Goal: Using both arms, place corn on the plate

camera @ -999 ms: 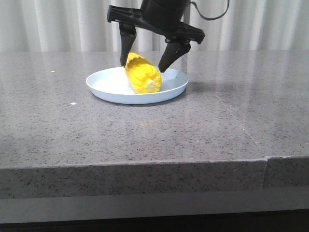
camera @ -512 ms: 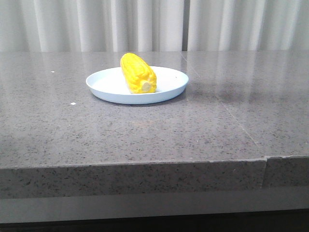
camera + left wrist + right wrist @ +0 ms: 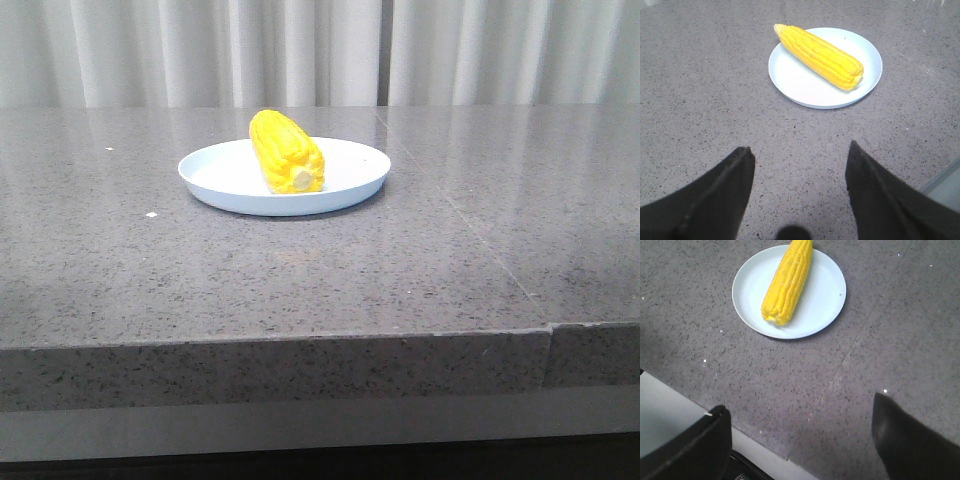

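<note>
Front view: the corn (image 3: 287, 153) lies on the plate (image 3: 230, 178) on the grey table (image 3: 400, 260); no end effector shows. Left wrist view: the left end effector (image 3: 799, 150) spreads wide and empty, the plate and corn well ahead of it. Right wrist view: the right end effector (image 3: 802, 412) gapes wide, empty, the plate likewise well beyond its fingers.

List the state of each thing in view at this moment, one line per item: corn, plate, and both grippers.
corn: lying on its side on the plate, free of both grippers, one tip reaching the rim.
plate: flat on the grey table, holding the corn.
left gripper: open, empty, back from the plate.
right gripper: open, empty, back from the plate.
</note>
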`<control>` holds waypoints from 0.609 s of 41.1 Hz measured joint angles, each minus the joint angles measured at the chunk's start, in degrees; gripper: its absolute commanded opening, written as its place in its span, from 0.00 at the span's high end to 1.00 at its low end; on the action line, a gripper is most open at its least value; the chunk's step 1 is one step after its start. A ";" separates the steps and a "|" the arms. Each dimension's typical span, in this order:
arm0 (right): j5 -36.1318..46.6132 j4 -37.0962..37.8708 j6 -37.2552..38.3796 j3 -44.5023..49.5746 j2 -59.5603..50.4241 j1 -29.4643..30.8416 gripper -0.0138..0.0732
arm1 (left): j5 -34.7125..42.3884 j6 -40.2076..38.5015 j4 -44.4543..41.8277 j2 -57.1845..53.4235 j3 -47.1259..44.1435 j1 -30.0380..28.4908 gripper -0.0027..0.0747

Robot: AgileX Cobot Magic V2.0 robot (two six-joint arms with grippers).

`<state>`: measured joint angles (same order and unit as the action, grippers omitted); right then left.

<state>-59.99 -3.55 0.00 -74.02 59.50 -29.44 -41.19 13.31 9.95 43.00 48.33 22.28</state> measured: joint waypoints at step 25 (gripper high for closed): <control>2.93 0.11 0.00 20.68 -29.27 0.00 0.34 | 0.00 0.00 0.00 0.00 0.00 0.00 0.72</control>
<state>-57.05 -3.44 0.00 -53.34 30.23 -29.44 -41.19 13.31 9.95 43.00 48.33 22.28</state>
